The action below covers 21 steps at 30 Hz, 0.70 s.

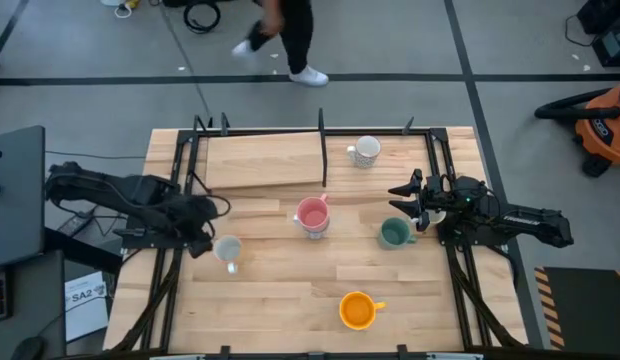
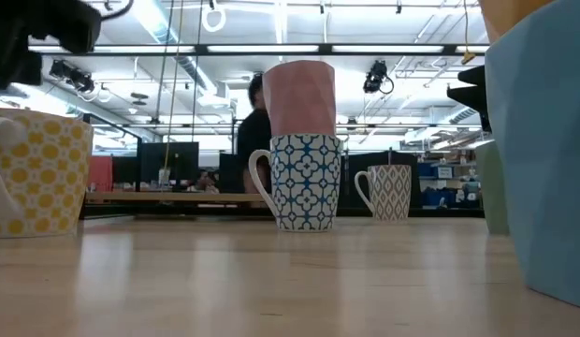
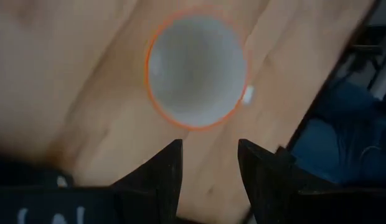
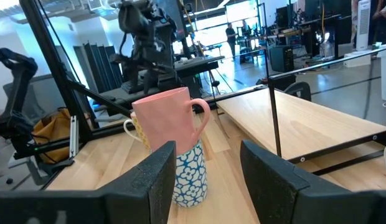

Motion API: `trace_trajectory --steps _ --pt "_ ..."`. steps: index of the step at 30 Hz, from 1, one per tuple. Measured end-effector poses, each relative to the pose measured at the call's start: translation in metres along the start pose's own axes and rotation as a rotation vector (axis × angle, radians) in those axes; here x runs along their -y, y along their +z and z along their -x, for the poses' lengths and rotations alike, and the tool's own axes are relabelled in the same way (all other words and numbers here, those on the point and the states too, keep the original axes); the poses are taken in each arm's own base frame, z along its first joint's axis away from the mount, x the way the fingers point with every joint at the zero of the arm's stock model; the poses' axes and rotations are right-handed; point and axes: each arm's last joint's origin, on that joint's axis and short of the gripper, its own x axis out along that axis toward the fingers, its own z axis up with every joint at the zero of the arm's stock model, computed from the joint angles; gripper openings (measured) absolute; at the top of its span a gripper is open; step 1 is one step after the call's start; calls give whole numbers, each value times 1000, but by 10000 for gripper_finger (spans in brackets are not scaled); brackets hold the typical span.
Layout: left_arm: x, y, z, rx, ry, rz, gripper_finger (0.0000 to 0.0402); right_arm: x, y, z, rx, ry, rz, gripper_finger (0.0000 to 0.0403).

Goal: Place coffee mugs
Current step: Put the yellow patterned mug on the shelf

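In the high view a pink mug (image 1: 312, 213) stands stacked in a blue-patterned white mug (image 2: 306, 183) at the table's middle. A dark green mug (image 1: 394, 233) stands to its right, an orange mug (image 1: 358, 310) near the near edge, and a white mug (image 1: 366, 150) at the far side. A yellow-dotted white mug (image 1: 228, 250) stands at the left. My left gripper (image 3: 208, 149) is open, pointing down just left of this mug (image 3: 196, 71). My right gripper (image 4: 205, 152) is open, held level just beyond the green mug and facing the pink mug (image 4: 168, 121).
A raised wooden board (image 1: 265, 160) covers the far left of the table. Black metal frame rails (image 1: 438, 160) run along the sides and the far edge. A person (image 1: 290, 35) walks on the floor beyond the far edge. Bare wood lies between the mugs.
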Motion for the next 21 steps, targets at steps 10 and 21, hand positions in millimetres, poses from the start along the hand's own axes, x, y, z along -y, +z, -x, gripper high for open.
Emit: trace_trajectory --steps 10,21 --pt "8 15 -31 -67 179 253 160 0 0 0 0 0 0 185" --pt "11 26 -58 -99 325 324 160 0 0 0 0 0 0 185"
